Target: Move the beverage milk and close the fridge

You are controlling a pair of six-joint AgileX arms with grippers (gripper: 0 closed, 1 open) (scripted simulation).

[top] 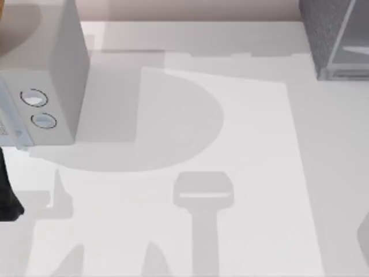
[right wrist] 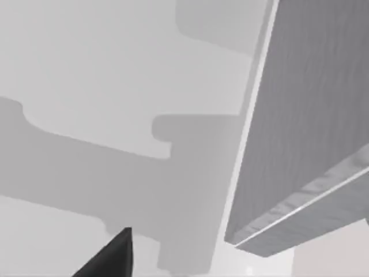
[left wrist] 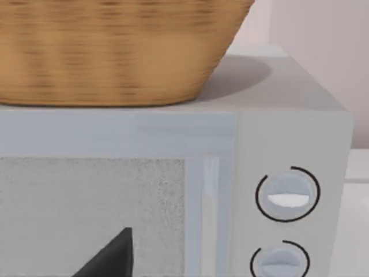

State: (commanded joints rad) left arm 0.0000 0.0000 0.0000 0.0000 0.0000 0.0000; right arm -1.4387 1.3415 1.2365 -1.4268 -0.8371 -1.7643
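- A dark part of the left arm (top: pixel 8 199) shows at the top view's left edge, below the microwave; in the left wrist view one dark fingertip (left wrist: pixel 112 257) of the left gripper sits low in front of the microwave's speckled door window. Whether those fingers are spread or pressed together cannot be told.
- In the right wrist view one dark fingertip (right wrist: pixel 112 257) of the right gripper hangs over the pale table (top: pixel 253 173), near the fridge's base; its opening cannot be told either.
- The table's middle carries soft grey shadows.
- The light grey microwave (top: pixel 52 75) stands at the table's left side, its two round dials (left wrist: pixel 286 194) stacked one above the other beside the door.
- A woven wicker basket (left wrist: pixel 109 52) rests on top of the microwave.
- The fridge (top: pixel 334 37) stands at the far right corner, a dark speckled cabinet with a paler smooth panel and a light edge frame. Its long axis appears to run upright from the table.
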